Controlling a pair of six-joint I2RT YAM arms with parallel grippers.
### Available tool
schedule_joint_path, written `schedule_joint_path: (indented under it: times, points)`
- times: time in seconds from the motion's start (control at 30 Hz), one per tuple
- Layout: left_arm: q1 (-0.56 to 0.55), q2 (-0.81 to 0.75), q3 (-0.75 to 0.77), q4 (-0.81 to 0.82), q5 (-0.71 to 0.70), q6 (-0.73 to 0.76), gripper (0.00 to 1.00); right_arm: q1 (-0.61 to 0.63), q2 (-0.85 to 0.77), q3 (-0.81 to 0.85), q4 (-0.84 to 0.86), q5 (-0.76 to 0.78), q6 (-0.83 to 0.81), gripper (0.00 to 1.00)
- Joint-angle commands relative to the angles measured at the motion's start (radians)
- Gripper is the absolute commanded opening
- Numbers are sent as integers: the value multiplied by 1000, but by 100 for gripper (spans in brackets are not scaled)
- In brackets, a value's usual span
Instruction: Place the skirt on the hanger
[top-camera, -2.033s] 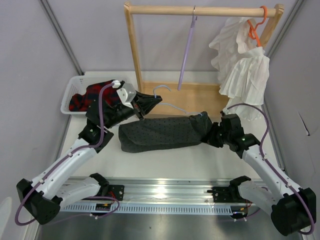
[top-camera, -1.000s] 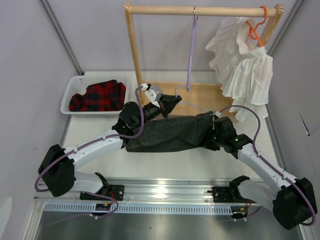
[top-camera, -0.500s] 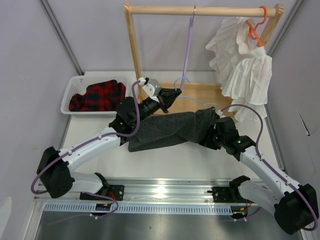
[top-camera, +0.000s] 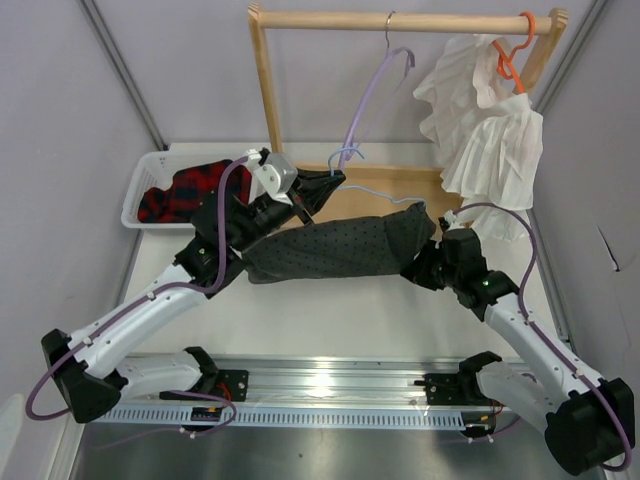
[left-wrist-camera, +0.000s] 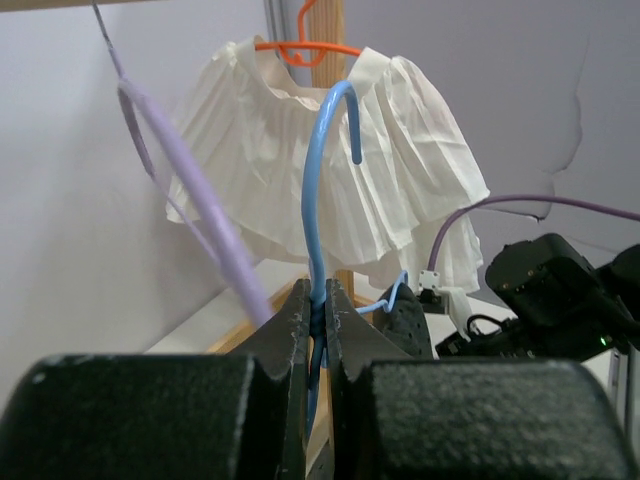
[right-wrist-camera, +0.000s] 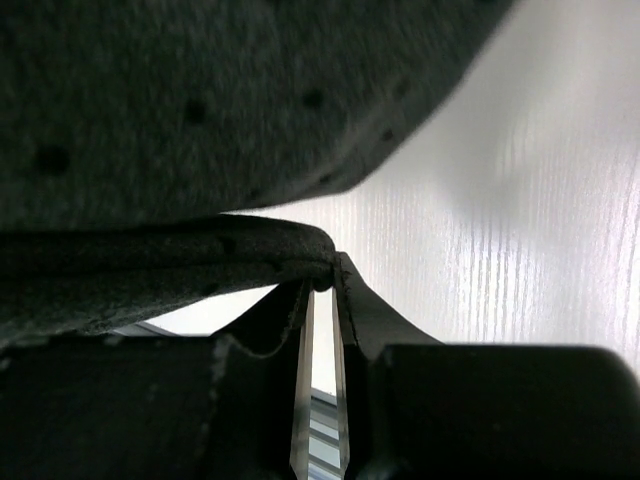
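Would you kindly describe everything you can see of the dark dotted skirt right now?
The skirt is dark charcoal cloth with small dots, matte-looking. It stretches as a long creased band between the two arms. The right gripper is shut on a folded edge at its right end. The left arm overlaps its left end, and the left gripper clamps the pale blue hanger, whose wire appears to reach the skirt's upper right corner.

dotted skirt (right-wrist-camera: 200, 100) edge, pinched in right hand (right-wrist-camera: 320, 290)
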Motion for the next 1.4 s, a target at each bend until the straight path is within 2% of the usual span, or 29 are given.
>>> schedule_joint_path:
  times: [0.0,0.07,0.13,0.2,0.27,0.33,0.43,0.57,0.77,0.87,1.0,1.07,1.1,1.2,1.23,1.3,1.37]
  points:
    - [10,-59,94,62,24,40,0,-12,-13,45,-90,45,-17,7]
    - [10,-59,103,20,50,51,0,-12,-27,68,-107,75,-25,11]
    - [8,-60,100,-6,51,47,0,-15,-36,104,-127,94,-45,22]
    - [8,-76,65,20,35,34,0,-22,-38,150,-143,80,-53,34]
    - [7,-83,51,67,18,17,0,1,-38,173,-154,80,-53,41]
    - [2,-74,40,89,-8,12,0,52,-38,189,-165,126,-47,41]
    - [-10,-65,19,123,-30,17,0,64,-33,184,-179,138,-31,44]
    - [-24,-43,31,91,-74,46,0,113,-84,209,-209,216,-8,49]
    - [-26,-37,16,89,-97,57,0,217,-173,290,-252,348,26,44]
    - [-29,-25,19,83,-79,51,0,271,-200,302,-216,352,30,40]
    - [-30,-17,17,83,-87,44,0,374,-191,308,-107,330,20,40]
    - [-32,-13,19,83,-87,40,0,443,-124,331,-56,351,-3,41]
    - [-32,-8,17,83,-87,37,0,531,-95,370,-44,403,-16,41]
    - [-35,4,25,86,-94,26,0,685,45,451,-9,547,-92,42]
    - [-35,9,33,84,-99,21,0,780,83,512,-2,587,-117,43]
    - [-36,29,49,71,-114,6,0,860,193,572,2,699,-178,43]
    - [-41,38,59,64,-134,-11,0,932,253,632,27,749,-218,43]
